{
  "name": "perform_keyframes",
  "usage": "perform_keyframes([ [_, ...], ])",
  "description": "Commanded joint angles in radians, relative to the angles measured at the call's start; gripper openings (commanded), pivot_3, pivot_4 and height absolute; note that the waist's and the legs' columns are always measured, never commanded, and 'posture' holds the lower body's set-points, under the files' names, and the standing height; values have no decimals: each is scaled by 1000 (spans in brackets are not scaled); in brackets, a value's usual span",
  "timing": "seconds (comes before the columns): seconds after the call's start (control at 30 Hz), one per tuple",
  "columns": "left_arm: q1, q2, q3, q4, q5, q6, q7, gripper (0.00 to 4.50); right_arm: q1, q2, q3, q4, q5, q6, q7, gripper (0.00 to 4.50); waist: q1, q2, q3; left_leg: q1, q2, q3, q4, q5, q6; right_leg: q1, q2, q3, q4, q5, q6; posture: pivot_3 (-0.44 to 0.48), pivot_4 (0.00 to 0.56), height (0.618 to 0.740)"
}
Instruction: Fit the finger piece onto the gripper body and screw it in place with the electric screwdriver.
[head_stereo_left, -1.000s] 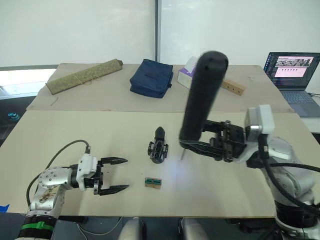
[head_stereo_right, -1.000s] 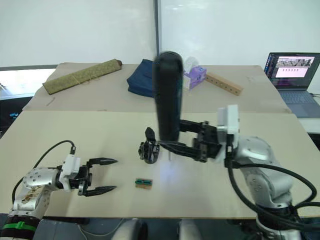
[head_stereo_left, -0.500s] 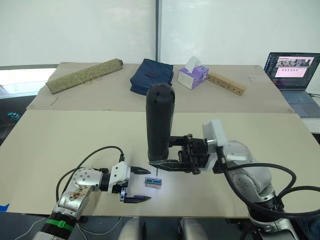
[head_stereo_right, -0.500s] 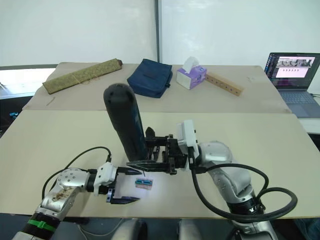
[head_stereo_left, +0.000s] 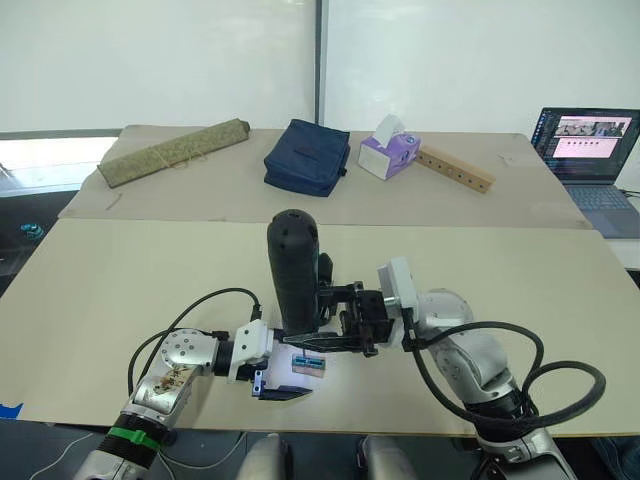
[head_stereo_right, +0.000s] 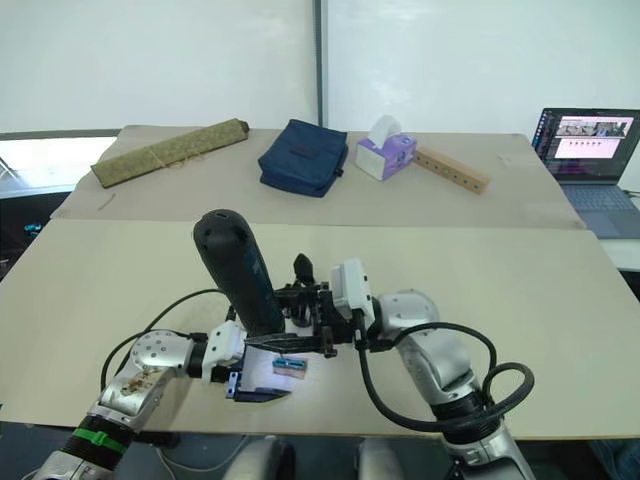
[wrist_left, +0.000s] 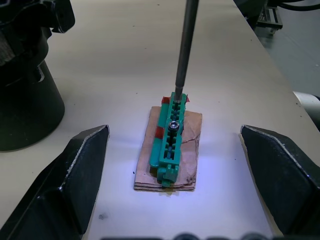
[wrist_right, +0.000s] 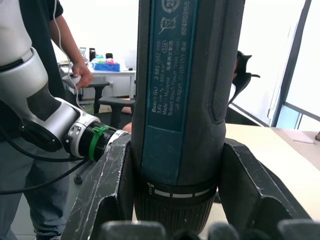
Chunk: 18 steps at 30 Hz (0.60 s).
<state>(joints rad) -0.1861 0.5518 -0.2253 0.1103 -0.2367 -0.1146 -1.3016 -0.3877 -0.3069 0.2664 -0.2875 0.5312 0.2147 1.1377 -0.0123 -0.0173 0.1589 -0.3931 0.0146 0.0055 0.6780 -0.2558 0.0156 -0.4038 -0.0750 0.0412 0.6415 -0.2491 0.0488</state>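
The electric screwdriver (head_stereo_left: 294, 265), a thick black cylinder, stands nearly upright over the table's front middle. My right gripper (head_stereo_left: 308, 318) is shut on its lower end. Its thin bit (wrist_left: 184, 50) comes down onto the far end of the small tan block with the green top (wrist_left: 170, 145). My left gripper (wrist_left: 173, 134) is open, one finger on each side of that block and apart from it. The gripper body (wrist_left: 25, 100) sits just behind, partly hidden by the screwdriver. From it rises the pointed tip of the finger piece (head_stereo_right: 300, 267).
On the back table lie a rolled mat (head_stereo_left: 175, 152), a blue bag (head_stereo_left: 305, 155), a tissue box (head_stereo_left: 390, 155) and a wooden strip (head_stereo_left: 455, 168). A laptop (head_stereo_left: 590, 150) stands far right. In the right wrist view, a person (wrist_right: 65, 45) stands behind my left arm.
My right arm has carried the screwdriver left and down, from beside the gripper body to the green-topped block. My left gripper has moved right and now straddles that block.
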Motion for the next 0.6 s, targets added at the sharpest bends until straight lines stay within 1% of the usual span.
perform_keyframes([
  [0.03, 8, -4, -17, 76, 25, -25, 0, 4453, -31, 16, -3, -13, 6, -39, 13, 1925, 0, 0, 0, 1, 0, 0, 0, 0, 0, 1, 0, 0, 0, 0, 0, 0, 150, 740],
  [0.17, 11, -10, -19, 93, 23, -42, -3, 4453, -33, 16, -4, 2, -4, -42, 21, 1925, 0, 1, -1, 3, 0, 0, 0, 0, 0, 2, 0, 0, 0, 0, 0, 0, 150, 740],
  [0.6, 24, -13, -23, 93, 19, -48, -8, 4453, -36, 30, 0, 27, -23, -48, 29, 1925, 0, 2, -1, 3, 0, 0, 0, 0, 0, 2, 0, 0, 1, 0, 0, 0, 150, 740],
])
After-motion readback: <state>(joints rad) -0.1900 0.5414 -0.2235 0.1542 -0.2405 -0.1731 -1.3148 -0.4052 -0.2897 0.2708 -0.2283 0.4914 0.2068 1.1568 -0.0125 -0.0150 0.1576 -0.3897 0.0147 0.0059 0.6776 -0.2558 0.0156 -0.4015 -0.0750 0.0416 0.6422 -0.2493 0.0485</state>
